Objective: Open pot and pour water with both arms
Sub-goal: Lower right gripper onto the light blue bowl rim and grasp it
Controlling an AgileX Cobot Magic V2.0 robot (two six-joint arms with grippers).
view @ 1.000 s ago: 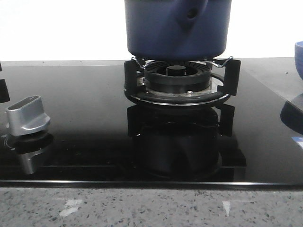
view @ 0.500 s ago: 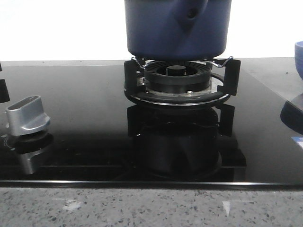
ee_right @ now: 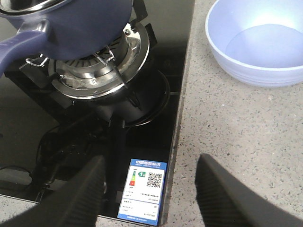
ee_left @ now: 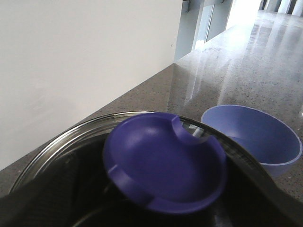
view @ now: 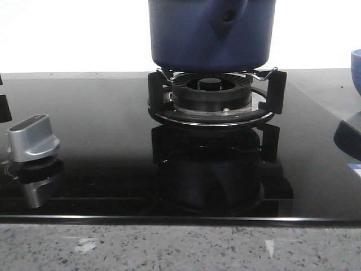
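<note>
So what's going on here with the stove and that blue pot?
A dark blue pot sits on the gas burner of a black glass cooktop, its lid knob filling the left wrist view. The right pincer hangs open over the cooktop's edge, holding nothing. A light blue bowl waits on the counter beside the stove. The left pincer is visible, blurred, on both sides of the knob.
</note>
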